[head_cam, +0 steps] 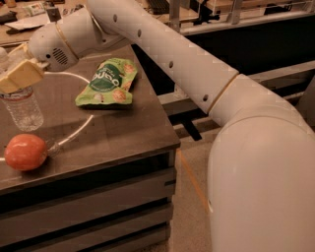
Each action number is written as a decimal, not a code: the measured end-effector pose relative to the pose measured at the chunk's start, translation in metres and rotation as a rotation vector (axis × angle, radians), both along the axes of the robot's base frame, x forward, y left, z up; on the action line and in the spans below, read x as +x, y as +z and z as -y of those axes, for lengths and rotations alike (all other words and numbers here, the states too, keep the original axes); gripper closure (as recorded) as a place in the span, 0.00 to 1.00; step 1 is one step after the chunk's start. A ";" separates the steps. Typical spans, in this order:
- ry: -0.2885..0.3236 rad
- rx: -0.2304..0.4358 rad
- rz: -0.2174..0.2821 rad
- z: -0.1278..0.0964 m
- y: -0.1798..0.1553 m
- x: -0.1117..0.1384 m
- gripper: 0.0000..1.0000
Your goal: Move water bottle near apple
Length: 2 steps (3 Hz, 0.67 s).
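Observation:
The water bottle [20, 109], clear and ribbed, is held upright just above the dark table [128, 133] at the far left. Its top part is hidden behind the gripper's beige fingers [20, 75]. My gripper [15, 74] is at the bottle's neck and shut around it, with the white arm reaching in from the right. The apple [25, 151], round and orange-red, lies on the table just in front of the bottle, a short gap below its base.
A flat green snack bag [106, 83] lies mid-table to the right of the bottle. A white line curves across the table and passes behind the apple. The table's right edge drops to the floor [189, 197]. Clutter sits on a far table [29, 12].

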<state>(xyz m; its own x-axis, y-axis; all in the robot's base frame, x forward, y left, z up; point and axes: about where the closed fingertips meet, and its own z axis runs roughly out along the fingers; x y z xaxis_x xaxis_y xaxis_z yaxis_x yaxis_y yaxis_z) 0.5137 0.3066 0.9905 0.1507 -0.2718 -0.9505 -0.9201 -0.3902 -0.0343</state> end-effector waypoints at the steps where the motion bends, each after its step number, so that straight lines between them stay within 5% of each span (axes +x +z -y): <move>1: 0.033 0.009 -0.025 -0.015 -0.011 0.000 1.00; 2: 0.054 0.008 -0.041 -0.023 -0.019 0.000 1.00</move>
